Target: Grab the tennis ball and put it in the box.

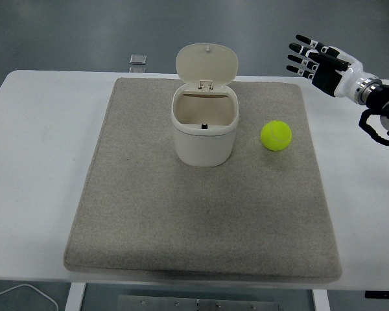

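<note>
A yellow-green tennis ball (276, 135) lies on the grey mat (149, 214), to the right of the box. The box (204, 129) is a cream bin with its lid hinged open and standing upright at the back; its inside looks empty. My right hand (308, 58) hovers over the mat's far right corner, beyond and to the right of the ball, fingers spread and holding nothing. The left arm does not show.
The grey mat covers most of the white table (32, 149). A small grey object (138, 59) lies at the table's far edge, left of the box. A white cable (23, 295) shows below the table's near left edge.
</note>
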You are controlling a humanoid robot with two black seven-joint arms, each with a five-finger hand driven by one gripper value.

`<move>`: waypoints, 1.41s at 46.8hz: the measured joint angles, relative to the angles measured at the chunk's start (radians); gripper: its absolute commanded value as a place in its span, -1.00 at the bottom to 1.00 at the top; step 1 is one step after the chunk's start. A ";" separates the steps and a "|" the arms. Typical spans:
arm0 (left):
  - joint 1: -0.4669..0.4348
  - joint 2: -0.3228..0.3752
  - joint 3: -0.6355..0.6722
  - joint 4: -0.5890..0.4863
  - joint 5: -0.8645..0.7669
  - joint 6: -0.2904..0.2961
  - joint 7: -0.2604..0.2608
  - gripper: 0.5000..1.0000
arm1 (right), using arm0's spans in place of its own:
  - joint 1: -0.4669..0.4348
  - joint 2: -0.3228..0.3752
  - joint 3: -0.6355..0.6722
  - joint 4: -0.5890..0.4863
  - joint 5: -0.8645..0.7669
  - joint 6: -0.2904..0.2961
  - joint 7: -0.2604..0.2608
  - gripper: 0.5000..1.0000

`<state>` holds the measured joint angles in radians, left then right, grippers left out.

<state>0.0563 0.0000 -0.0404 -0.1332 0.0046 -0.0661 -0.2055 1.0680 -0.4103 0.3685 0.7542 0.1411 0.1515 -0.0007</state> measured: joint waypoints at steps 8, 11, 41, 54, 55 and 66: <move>-0.001 0.000 0.000 0.005 0.000 0.000 0.000 0.97 | -0.001 0.001 -0.002 -0.001 -0.001 0.005 0.001 0.72; -0.001 0.000 -0.001 0.005 0.001 0.000 0.000 0.97 | -0.002 0.001 -0.003 -0.001 -0.010 0.005 0.003 0.71; -0.001 0.000 -0.001 0.004 0.000 0.000 0.000 0.97 | 0.017 -0.001 -0.013 -0.001 -0.039 0.006 0.030 0.71; -0.001 0.000 -0.001 0.004 0.001 0.000 0.000 0.97 | 0.017 0.002 -0.016 0.000 -0.142 0.005 0.032 0.71; -0.001 0.000 -0.001 0.004 0.001 0.000 0.000 0.97 | 0.017 0.001 -0.016 0.000 -0.152 0.005 0.033 0.71; -0.001 0.000 -0.001 0.004 0.001 0.000 0.000 0.97 | 0.017 -0.002 -0.018 0.001 -0.270 0.006 0.046 0.71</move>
<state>0.0552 0.0000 -0.0414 -0.1289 0.0056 -0.0661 -0.2055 1.0853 -0.4120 0.3501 0.7548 -0.1290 0.1570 0.0451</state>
